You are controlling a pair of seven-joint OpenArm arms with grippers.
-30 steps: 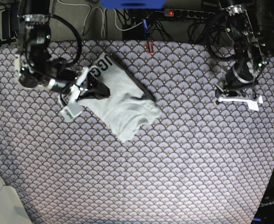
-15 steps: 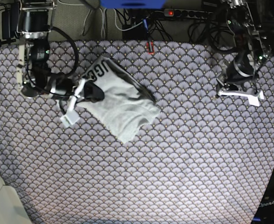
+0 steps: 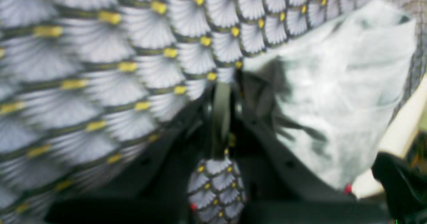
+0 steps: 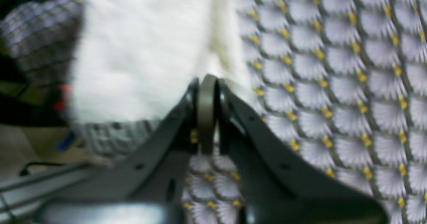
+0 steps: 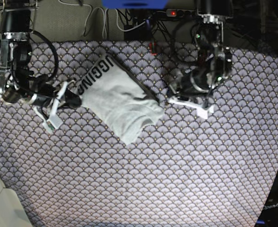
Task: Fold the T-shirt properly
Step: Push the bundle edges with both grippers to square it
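Grey T-shirt [image 5: 121, 101] folded, lettering showing.

Both arms are black with looping black cables and small green lights. The left pincer [image 5: 188, 103] and right pincer [image 5: 54, 113] have black fingers with white brackets beside them.

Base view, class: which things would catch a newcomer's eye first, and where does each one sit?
The light grey T-shirt, folded into a rough bundle with black lettering along its upper left edge, lies upper left of centre on the purple fan-patterned tablecloth. The right claw, shut, sits at the shirt's left edge. The left claw, also shut, hangs over bare cloth just right of the shirt.
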